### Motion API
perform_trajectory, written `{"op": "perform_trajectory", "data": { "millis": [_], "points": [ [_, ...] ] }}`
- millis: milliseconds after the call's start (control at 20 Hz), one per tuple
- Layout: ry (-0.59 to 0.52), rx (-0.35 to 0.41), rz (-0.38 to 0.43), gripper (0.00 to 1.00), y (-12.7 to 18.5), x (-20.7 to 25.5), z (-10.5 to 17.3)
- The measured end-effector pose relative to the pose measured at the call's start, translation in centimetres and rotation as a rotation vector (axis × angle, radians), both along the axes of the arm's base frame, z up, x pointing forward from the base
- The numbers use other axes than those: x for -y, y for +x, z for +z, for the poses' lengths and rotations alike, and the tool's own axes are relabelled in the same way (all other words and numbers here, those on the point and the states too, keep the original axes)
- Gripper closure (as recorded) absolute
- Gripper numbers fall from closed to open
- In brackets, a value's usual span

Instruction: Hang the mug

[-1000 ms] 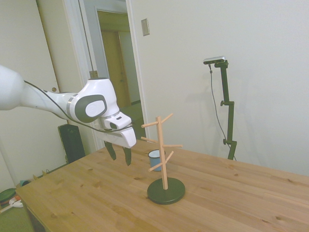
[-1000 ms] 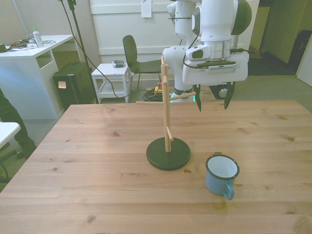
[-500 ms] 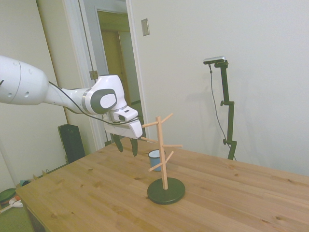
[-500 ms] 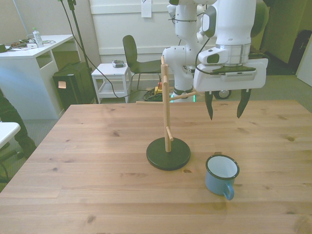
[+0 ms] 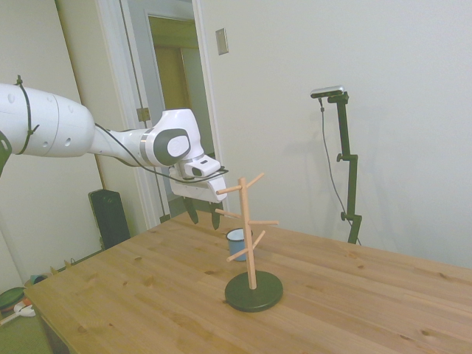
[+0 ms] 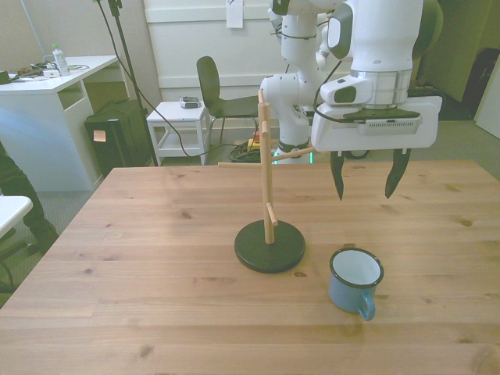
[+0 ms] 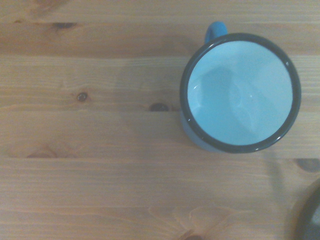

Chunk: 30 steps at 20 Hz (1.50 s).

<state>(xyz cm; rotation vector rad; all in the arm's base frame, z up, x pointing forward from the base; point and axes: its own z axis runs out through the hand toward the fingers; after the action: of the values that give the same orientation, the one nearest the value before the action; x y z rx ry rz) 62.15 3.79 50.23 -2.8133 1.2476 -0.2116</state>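
The light-blue mug [image 6: 355,282] stands upright on the wooden table [image 6: 156,258], at the front view's right of the mug tree, its loop handle toward the camera. The side view shows the mug [image 5: 237,242] partly behind the tree. From the wrist view I look straight down into the mug [image 7: 240,92], white inside with a dark rim. My gripper [image 6: 365,186] hangs open well above the mug, fingers pointing down, nothing between them; in the side view the gripper [image 5: 204,216] is left of the tree's pegs. The wooden mug tree [image 6: 267,187] rises from a dark round base [image 6: 269,246].
The tree's pegs [image 5: 251,181] stick out at several heights close to my gripper. Off the table stand a white desk [image 6: 47,86], a dark chair [image 6: 212,90] and a small white cart [image 6: 178,117]. A person's dark sleeve [image 6: 12,183] shows at the front view's left edge.
My arm has carried the open gripper outward over the table toward the mug, to the front view's right and slightly higher. Mug and tree have stayed put.
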Motion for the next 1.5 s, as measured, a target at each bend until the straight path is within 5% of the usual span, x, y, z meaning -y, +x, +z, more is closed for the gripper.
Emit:
{"op": "perform_trajectory", "data": {
  "millis": [700, 1500],
  "points": [
    [-0.029, 0.009, -0.019, 0.00, 5.9, 2.3, -0.4],
    [-0.037, -0.030, 0.019, 0.00, 8.5, 1.0, -6.6]
  ]
}}
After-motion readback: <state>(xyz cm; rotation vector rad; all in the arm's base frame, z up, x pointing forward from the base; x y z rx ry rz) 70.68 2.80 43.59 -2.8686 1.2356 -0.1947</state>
